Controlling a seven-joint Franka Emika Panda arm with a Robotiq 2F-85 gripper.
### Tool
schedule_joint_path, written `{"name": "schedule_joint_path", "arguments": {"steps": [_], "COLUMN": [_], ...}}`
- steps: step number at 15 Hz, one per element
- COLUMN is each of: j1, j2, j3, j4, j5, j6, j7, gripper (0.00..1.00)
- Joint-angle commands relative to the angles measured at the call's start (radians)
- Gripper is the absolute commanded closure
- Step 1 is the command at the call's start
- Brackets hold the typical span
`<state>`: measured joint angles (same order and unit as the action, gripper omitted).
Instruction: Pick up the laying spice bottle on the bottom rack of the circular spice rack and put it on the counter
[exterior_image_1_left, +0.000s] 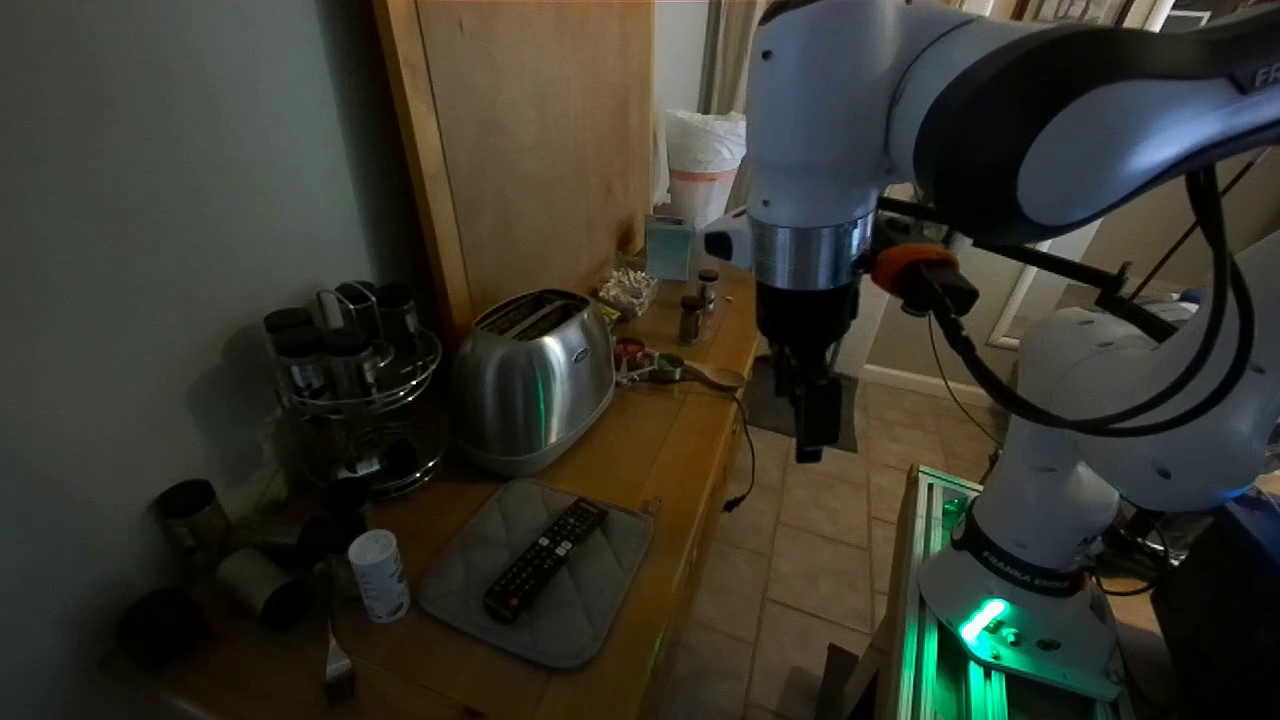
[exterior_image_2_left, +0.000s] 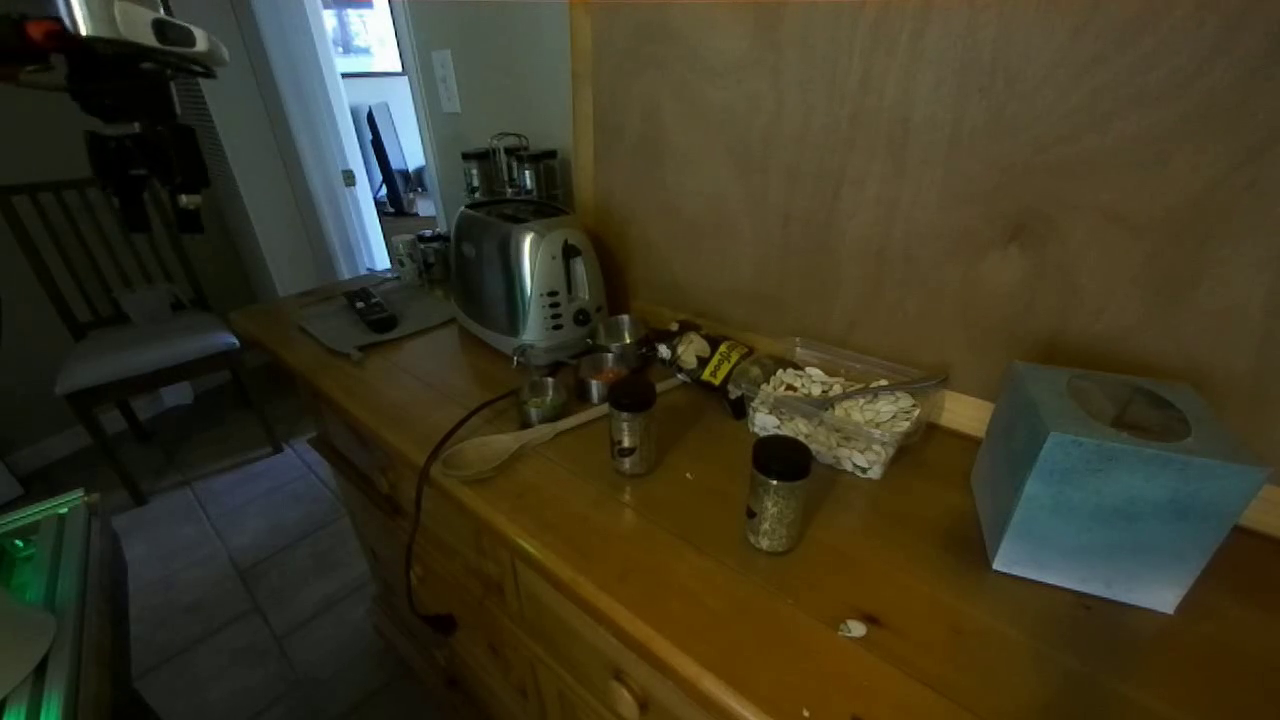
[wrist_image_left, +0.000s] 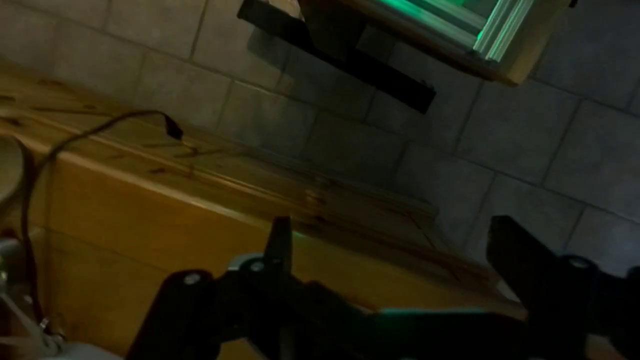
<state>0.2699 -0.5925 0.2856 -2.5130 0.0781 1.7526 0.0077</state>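
Observation:
The circular spice rack (exterior_image_1_left: 405, 385) stands by the wall behind the toaster, with dark-capped jars on its upper tier; its top also shows in an exterior view (exterior_image_2_left: 508, 140). On its shadowed bottom tier, a dark rounded shape with a pale label looks like a lying spice bottle (exterior_image_1_left: 385, 460), but it is hard to make out. The honey-brown counter (exterior_image_1_left: 640, 450) runs along the wall and also shows in an exterior view (exterior_image_2_left: 690, 570). My gripper (exterior_image_1_left: 808, 420) hangs pointing down beyond the counter's front edge. In the wrist view, its fingers (wrist_image_left: 391, 220) are spread apart with nothing between them.
A chrome toaster (exterior_image_1_left: 540, 380) stands beside the rack. A grey mat (exterior_image_1_left: 600, 620) holds a remote (exterior_image_1_left: 545, 560). Loose jars (exterior_image_1_left: 260, 585) and a white canister (exterior_image_1_left: 379, 575) sit before the rack. Upright jars (exterior_image_2_left: 778, 495), a seed tub (exterior_image_2_left: 850, 425) and a tissue box (exterior_image_2_left: 1110, 500) stand farther along.

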Motion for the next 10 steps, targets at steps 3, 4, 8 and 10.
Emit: {"name": "schedule_joint_path", "arguments": {"steps": [3, 4, 8, 10], "j1": [0.081, 0.085, 0.101, 0.092], "j2": [0.215, 0.247, 0.402, 0.464], "j3": [0.014, 0.02, 0.032, 0.059], "j4": [0.082, 0.094, 0.179, 0.207], "j5": [0.01, -0.003, 0.038, -0.014], "j6": [0.241, 0.274, 0.349, 0.419], "j7": [-0.131, -0.14, -0.167, -0.113], "gripper": [0.0, 0.0, 0.0, 0.0]}}
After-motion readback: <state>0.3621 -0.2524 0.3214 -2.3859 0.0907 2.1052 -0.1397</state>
